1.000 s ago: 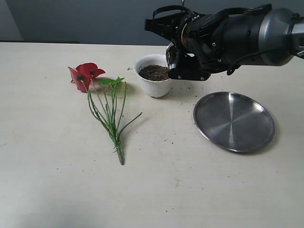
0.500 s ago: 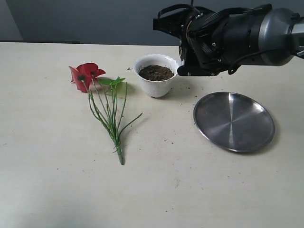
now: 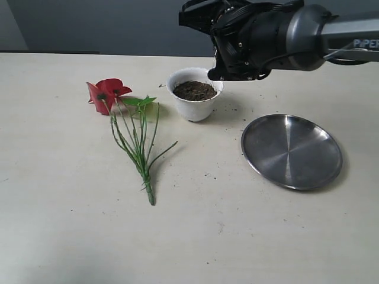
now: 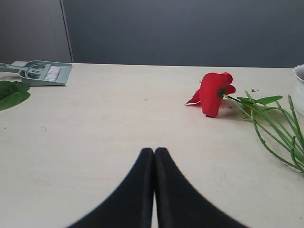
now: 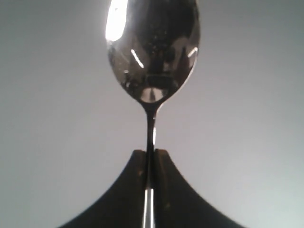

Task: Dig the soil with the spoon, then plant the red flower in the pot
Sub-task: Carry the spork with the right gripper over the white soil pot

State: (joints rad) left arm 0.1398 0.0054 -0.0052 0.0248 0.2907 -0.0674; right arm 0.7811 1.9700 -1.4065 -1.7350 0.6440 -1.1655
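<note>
I have lifted the right arm clear of the pot (image 3: 194,109). A second ago the right jaws were already raised, near the top of the frame. Now they sit at the top centre of the frame, above the pot's right edge. They are pinched narrow on the handle of the spoon (image 5: 152,52), whose bowl faces the grey wall with no heap of earth on it. The red flower (image 3: 106,93) lies flat on the desk (image 3: 71,225), left of the pot and unmoved. The left jaws are pressed together, empty, low over the desk. I judge the digging stroke finished, with planting next.
</note>
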